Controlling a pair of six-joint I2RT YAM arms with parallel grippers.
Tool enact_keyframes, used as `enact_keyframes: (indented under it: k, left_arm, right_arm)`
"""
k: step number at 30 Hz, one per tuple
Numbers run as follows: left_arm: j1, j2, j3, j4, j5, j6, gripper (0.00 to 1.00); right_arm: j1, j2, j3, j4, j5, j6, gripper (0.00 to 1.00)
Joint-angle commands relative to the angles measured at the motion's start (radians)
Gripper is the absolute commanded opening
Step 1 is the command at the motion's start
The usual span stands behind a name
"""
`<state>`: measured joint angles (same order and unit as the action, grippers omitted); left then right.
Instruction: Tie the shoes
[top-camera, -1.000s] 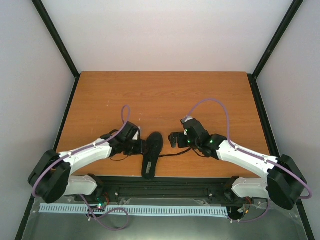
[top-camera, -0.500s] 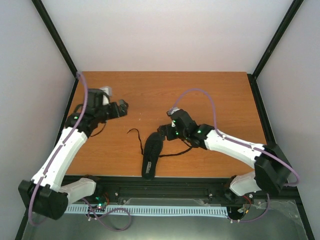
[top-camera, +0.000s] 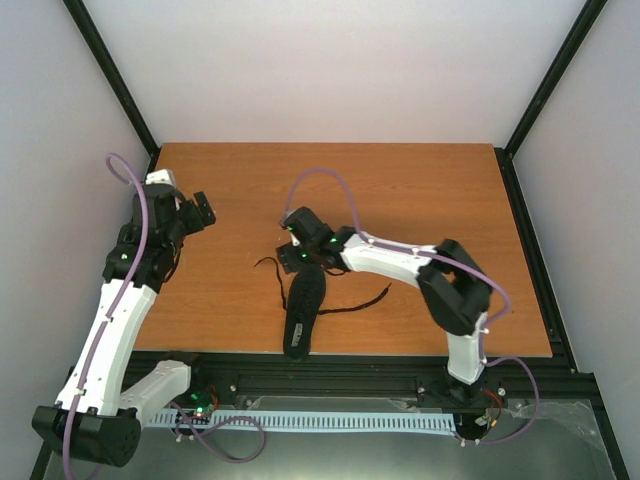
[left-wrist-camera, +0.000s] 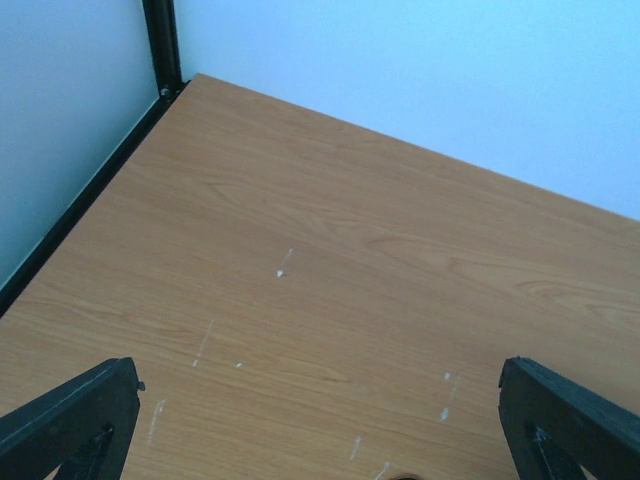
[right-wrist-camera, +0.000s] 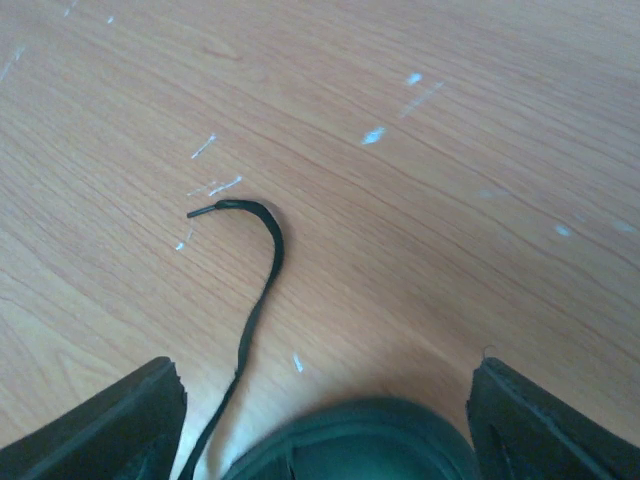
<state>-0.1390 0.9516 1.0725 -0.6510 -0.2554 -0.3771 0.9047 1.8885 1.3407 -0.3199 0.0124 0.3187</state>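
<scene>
On the counter (top-camera: 420, 190) my left gripper (top-camera: 197, 211) has swung off wide, empty; my right gripper (top-camera: 288, 262), jaws apart, now reaches the untied shoe (top-camera: 303, 315).

A wooden table (top-camera: 400, 190) of orange-brown grain fills the middle; pale scuff marks (right-wrist-camera: 372, 135) fleck its top; plain white walls (top-camera: 340, 70) close it in at 9, 12 and 3 o'clock; black frame posts (top-camera: 110, 75) rise at 10 and 2 o'clock; at 6 o'clock a black rail (top-camera: 330, 375) and a white slotted strip (top-camera: 300, 420) run along the edge; the light is soft and even.
</scene>
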Motion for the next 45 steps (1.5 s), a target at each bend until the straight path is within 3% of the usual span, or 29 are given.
enact_keyframes:
  k: [1, 8, 13, 20, 22, 23, 28, 33, 36, 40, 45]
  left_arm:
    - [0.006, -0.020, -0.012, -0.001, -0.011, 0.040, 1.00]
    - [0.006, 0.012, 0.004, -0.024, 0.006, 0.049, 1.00]
    - [0.005, 0.016, -0.004, -0.023, 0.012, 0.048, 1.00]
    - [0.006, 0.006, -0.006, -0.022, -0.010, 0.047, 1.00]
    - [0.006, 0.004, -0.009, -0.019, -0.010, 0.046, 1.00]
    - [0.006, 0.003, -0.011, -0.016, -0.001, 0.046, 1.00]
    - [0.006, 0.014, -0.015, -0.009, 0.066, 0.042, 1.00]
    - [0.006, 0.023, -0.030, -0.018, 0.217, -0.082, 1.00]
    - [-0.002, -0.011, -0.145, 0.095, 0.361, -0.180, 1.00]
    - [-0.075, -0.048, -0.360, 0.431, 0.519, -0.233, 1.00]
    - [-0.252, 0.012, -0.553, 0.837, 0.579, -0.113, 1.00]
  right_arm:
    - [0.047, 0.160, 0.167, -0.103, 0.068, -0.048, 0.74]
    - [0.056, 0.348, 0.362, -0.168, 0.095, -0.043, 0.74]
    - [0.056, 0.442, 0.437, -0.189, 0.088, -0.064, 0.67]
    - [0.061, 0.499, 0.480, -0.202, 0.089, -0.100, 0.26]
    - [0.061, 0.486, 0.467, -0.185, 0.081, -0.097, 0.06]
    - [0.062, 0.474, 0.459, -0.174, 0.077, -0.092, 0.03]
    - [0.060, 0.338, 0.375, -0.113, 0.089, -0.061, 0.03]
    - [0.055, 0.092, 0.169, -0.036, 0.122, -0.010, 0.03]
    - [0.043, -0.056, 0.041, -0.020, 0.137, 0.019, 0.03]
    - [0.002, -0.246, -0.146, 0.011, 0.140, 0.074, 0.03]
    - [-0.091, -0.411, -0.351, 0.089, 0.076, 0.117, 0.03]
